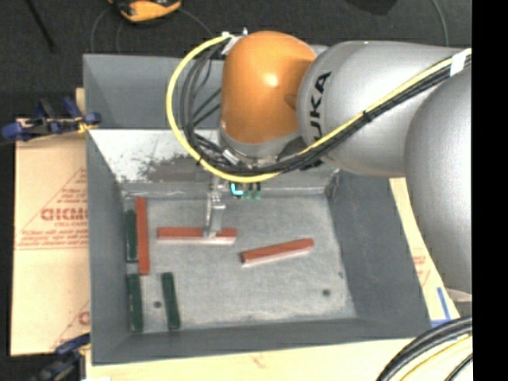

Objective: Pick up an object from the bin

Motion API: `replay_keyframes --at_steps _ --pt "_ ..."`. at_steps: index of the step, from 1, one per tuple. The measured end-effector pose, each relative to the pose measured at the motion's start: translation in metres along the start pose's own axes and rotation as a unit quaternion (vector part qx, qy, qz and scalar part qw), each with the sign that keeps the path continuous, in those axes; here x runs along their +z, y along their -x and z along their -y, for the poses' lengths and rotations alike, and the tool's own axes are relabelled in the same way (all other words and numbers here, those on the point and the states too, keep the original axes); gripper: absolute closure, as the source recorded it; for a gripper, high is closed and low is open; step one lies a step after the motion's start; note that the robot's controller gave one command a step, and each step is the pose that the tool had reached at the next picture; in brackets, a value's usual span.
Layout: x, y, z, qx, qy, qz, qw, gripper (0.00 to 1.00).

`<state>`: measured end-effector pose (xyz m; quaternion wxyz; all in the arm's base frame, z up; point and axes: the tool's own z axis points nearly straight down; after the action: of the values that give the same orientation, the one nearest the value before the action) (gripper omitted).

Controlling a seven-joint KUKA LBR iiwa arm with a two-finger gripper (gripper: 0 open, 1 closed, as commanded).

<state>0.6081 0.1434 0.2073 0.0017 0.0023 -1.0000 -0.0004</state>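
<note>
The arm point(357, 109) hangs huge over the bin point(373, 236) and covers the top of the gripper point(214, 230), so I can't tell how far open it is or whether it has hold of anything. It sits low at the bin floor, about mid-bin, right on a flat red bar point(178, 233) and toward that bar's right end.

My worry: the bar is thin and lies flat, so a grab that far off its middle could tip it or let it slip out on the lift. Pressing into the floor could also just scoot it sideways.

Nothing really stands in the way. A second red bar point(276, 252) lies apart toward the bin's right, slightly tilted. A third red bar point(143, 236) and a green bar point(130, 236) sit side by side along the bin's left wall. Two more, the corner green bars point(170, 300), lie in the bin's front-left corner, well clear.
</note>
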Motion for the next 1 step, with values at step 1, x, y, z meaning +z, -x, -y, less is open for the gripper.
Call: replay_keyframes --at_steps 1 --pt "-0.0046 0.0018 0.0008 0.002 0.000 0.0039 1.0000 0.00"
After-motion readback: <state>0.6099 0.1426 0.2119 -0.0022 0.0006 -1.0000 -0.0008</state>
